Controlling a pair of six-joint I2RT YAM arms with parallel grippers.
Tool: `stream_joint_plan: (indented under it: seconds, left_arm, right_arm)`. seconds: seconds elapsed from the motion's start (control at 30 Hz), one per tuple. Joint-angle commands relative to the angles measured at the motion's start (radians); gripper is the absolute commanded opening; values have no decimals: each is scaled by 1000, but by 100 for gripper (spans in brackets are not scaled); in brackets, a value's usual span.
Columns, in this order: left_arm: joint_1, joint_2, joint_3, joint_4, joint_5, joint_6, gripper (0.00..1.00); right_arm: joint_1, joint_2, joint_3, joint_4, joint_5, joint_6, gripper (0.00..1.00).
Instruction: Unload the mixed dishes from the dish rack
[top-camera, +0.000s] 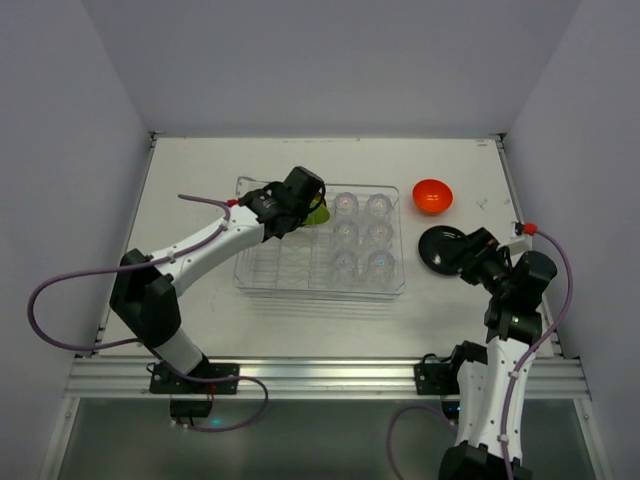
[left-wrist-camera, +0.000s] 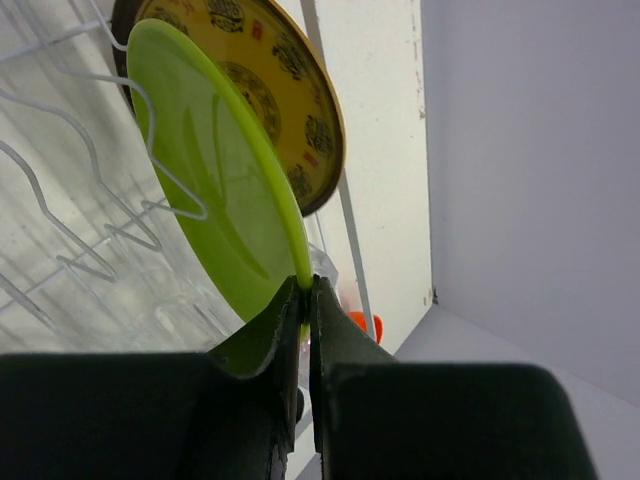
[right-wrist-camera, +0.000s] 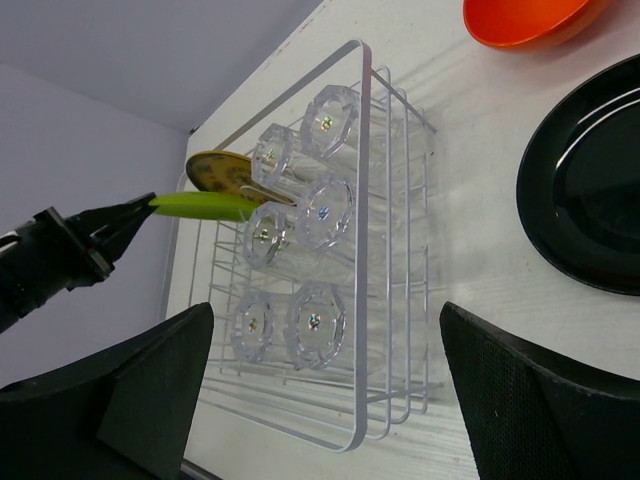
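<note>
- Six clear glass cups (right-wrist-camera: 325, 210) are held in the dish rack (top-camera: 270, 265), set in two rows of three in its right half as seen in the top view.
- Two plates are stood on edge at the rack's upper middle: a lime-green plate (left-wrist-camera: 220, 180) and, just behind it, a yellow plate with dark pattern (left-wrist-camera: 290, 90).
- The lime-green plate is pinched at its rim by the left gripper (left-wrist-camera: 306, 285), whose fingers are pressed onto it.
- A small orange bowl (top-camera: 432, 195) is set on the table (top-camera: 200, 170), just right of the rack's upper right corner.
- A black plate (top-camera: 437, 247) is laid flat on the table below the bowl, outside the rack.
- The right gripper (right-wrist-camera: 325, 330) is spread wide, close to the black plate.
- Round dark ornaments and a small red mark are shown on the yellow plate; whether any of it is writing cannot be told.
</note>
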Motion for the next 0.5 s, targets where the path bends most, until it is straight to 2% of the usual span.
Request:
stream_joint_plan:
  seconds: [0.0, 0.27, 0.37, 0.4, 0.47]
  left_arm:
    - [-31, -88, -15, 4, -134, -111, 0]
    - [-71, -183, -15, 22, -185, 0, 0]
    - [-94, -232, -23, 119, -208, 175, 0]
    - [-97, -252, -26, 210, -184, 337, 0]
    - [-107, -266, -23, 246, -168, 446, 0]
  right_arm:
    - [8, 10, 29, 31, -33, -12, 96]
    - [11, 21, 50, 22, -25, -21, 96]
    - [14, 30, 57, 25, -37, -24, 96]
    - [17, 34, 58, 26, -42, -32, 96]
    - [18, 45, 67, 20, -45, -43, 97]
